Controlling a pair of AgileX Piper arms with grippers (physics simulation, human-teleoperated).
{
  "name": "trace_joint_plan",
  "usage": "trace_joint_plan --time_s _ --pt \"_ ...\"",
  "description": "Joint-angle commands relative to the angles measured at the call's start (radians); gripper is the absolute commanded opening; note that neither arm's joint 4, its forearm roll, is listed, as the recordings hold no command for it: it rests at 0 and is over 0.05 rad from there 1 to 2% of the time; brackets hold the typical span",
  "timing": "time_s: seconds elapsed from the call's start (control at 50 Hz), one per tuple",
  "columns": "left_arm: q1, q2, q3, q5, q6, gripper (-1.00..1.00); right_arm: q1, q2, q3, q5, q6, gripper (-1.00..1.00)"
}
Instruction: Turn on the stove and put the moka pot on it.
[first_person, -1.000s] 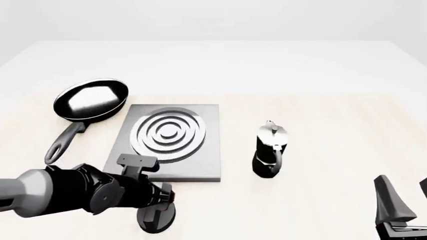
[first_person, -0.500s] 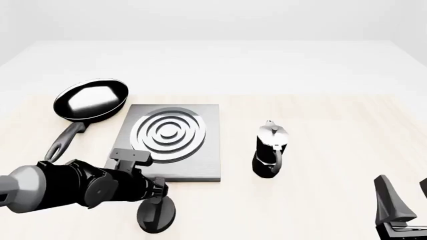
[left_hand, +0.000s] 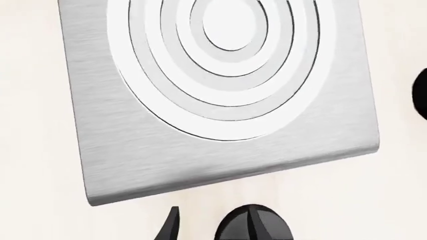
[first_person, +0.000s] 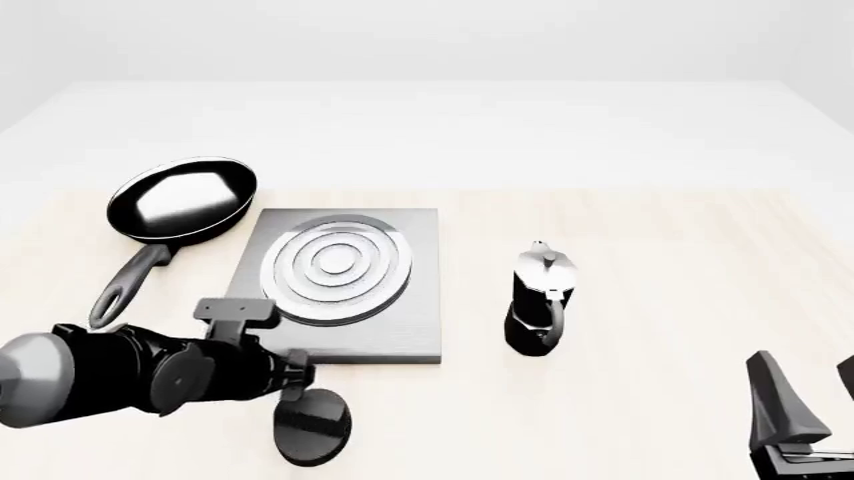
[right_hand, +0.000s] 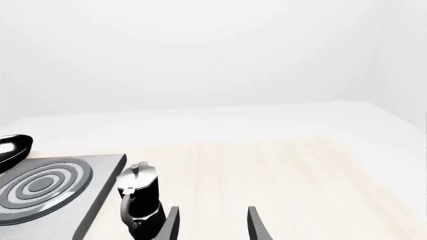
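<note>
The stove (first_person: 400, 335) is a flat grey slab with silver-white rings (first_person: 336, 265). Its black round knob (first_person: 314, 428) lies on the table just in front of it. My left gripper (first_person: 291, 372) hovers just above and left of the knob, not touching it. In the left wrist view both fingertips (left_hand: 170, 227) and the knob (left_hand: 253, 226) show below the stove (left_hand: 133, 160), and the jaws look open. The moka pot (first_person: 541, 298) stands upright right of the stove. My right gripper (first_person: 814, 395) is open and empty at the near right, and its wrist view shows the pot (right_hand: 139, 197).
A black long-handled frying pan (first_person: 180, 198) lies left of and behind the stove, its handle pointing toward me. The pale wooden table (first_person: 667, 260) stretches right of the pot. A black shape (left_hand: 421, 95) sits at the edge of the left wrist view.
My left arm has pulled back to the left, off the knob, which now shows fully. The burner rings look brighter and whiter. The right arm and the pot have not moved.
</note>
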Motion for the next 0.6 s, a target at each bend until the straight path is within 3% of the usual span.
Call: trace_joint_plan --time_s 0.02,0.08,0.1,0.14,0.2,0.24,0.28,0.34,0.36,0.46,0.5,0.52,0.54,0.56,0.6 --pt "0.027 -0.051 0.030 0.006 0.007 1.00 -0.001 0.007 -0.009 0.012 -0.013 1.00" --pt "0.044 -0.116 0.018 0.022 0.059 1.00 0.007 0.011 -0.032 0.030 -0.049 1.00" --pt "0.075 -0.198 -0.007 0.038 0.128 1.00 0.017 -0.001 -0.047 0.049 -0.072 1.00" --pt "0.085 -0.279 -0.024 0.046 0.179 1.00 0.024 0.034 -0.058 0.048 -0.099 1.00" --pt "0.104 -0.445 -0.038 0.035 0.308 1.00 0.065 0.111 -0.112 0.055 -0.095 1.00" --pt "0.114 -0.472 -0.037 0.022 0.281 1.00 0.084 0.152 -0.145 0.064 -0.069 1.00" --pt "0.141 -0.552 0.001 -0.029 0.340 1.00 0.104 0.222 -0.174 0.065 -0.062 1.00" --pt "0.154 -0.649 0.074 -0.092 0.366 1.00 0.127 0.259 -0.229 0.119 -0.061 1.00" --pt "0.163 -0.655 0.080 -0.096 0.334 1.00 0.133 0.262 -0.244 0.136 -0.044 1.00" --pt "0.197 -0.780 0.196 -0.189 0.370 1.00 0.154 0.325 -0.311 0.217 0.007 1.00" --pt "0.205 -0.843 0.225 -0.198 0.337 1.00 0.156 0.321 -0.334 0.248 0.045 1.00" --pt "0.211 -0.888 0.244 -0.206 0.374 1.00 0.159 0.334 -0.341 0.259 0.055 1.00" --pt "0.211 -1.000 0.276 -0.194 0.348 1.00 0.170 0.354 -0.360 0.289 0.058 1.00" --pt "0.210 -0.975 0.278 -0.198 0.309 1.00 0.171 0.342 -0.365 0.299 0.079 1.00" --pt "0.242 -0.982 0.310 -0.229 0.306 1.00 0.175 0.355 -0.375 0.319 0.077 1.00"
